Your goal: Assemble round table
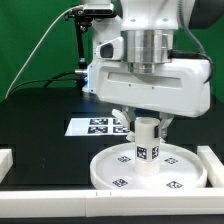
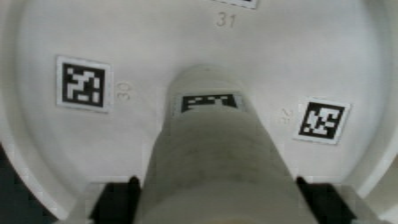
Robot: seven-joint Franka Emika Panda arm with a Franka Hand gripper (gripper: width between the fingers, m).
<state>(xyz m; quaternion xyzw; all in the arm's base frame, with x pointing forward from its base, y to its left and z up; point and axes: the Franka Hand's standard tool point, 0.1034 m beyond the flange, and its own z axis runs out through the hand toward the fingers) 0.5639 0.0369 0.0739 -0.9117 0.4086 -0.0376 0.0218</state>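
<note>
The large rimmed round disc (image 1: 148,168) lies flat on the black table near the front, with several black-white tags on it. The short thick cylinder leg (image 1: 147,146) stands upright on the disc's middle. My gripper (image 1: 146,119) is shut on the leg's upper part from above. In the wrist view the leg (image 2: 217,140) runs down to the disc (image 2: 107,150), and a black finger (image 2: 121,200) presses each side of it. The flat elongated base piece is out of view.
The marker board (image 1: 96,126) lies behind the disc. White border rails run along the front (image 1: 50,198) and at the exterior view's right (image 1: 214,165). A green backdrop stands behind the table.
</note>
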